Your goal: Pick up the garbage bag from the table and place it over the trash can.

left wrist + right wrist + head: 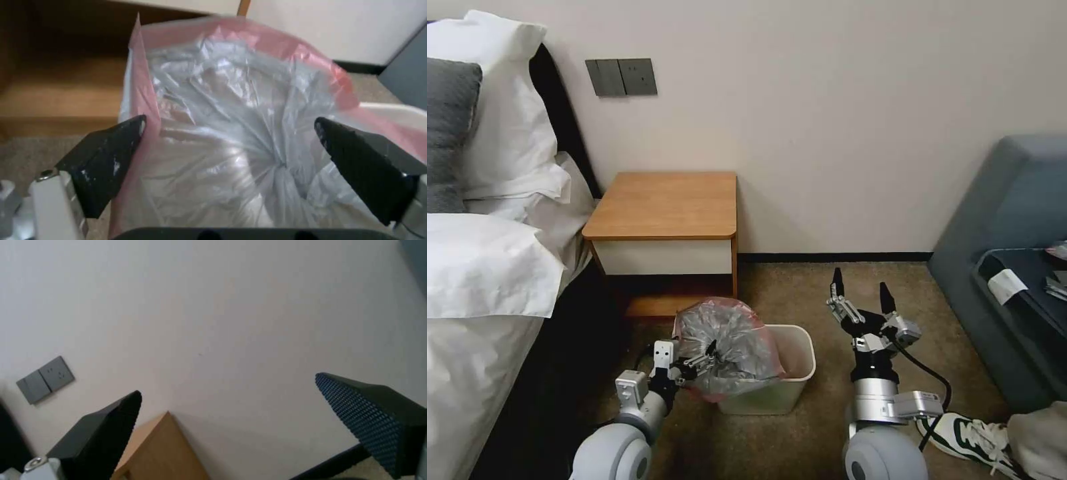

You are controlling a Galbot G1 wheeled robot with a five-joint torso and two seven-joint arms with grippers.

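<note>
One flimsy, near-weightless bag (727,347) is draped over the can's (790,373) nine-o'clock rim, left gripper (697,365) spread wide against it, gripping nothing; I'd pinch its pink hem, while right gripper (860,293) idles open.

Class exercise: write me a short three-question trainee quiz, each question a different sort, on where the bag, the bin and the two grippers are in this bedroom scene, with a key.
1. True or false: the garbage bag lies flat on the table.
2. Which gripper is at the bag?
A. left gripper
B. right gripper
3. Fill in: the right gripper's fingers are ____, raised above the carpet beside the trash can.

Key
1. False: the bag sits bunched over the near-left part of the can's rim.
2. A: its open fingers stand either side of the plastic.
3. Open, holding nothing.
</note>
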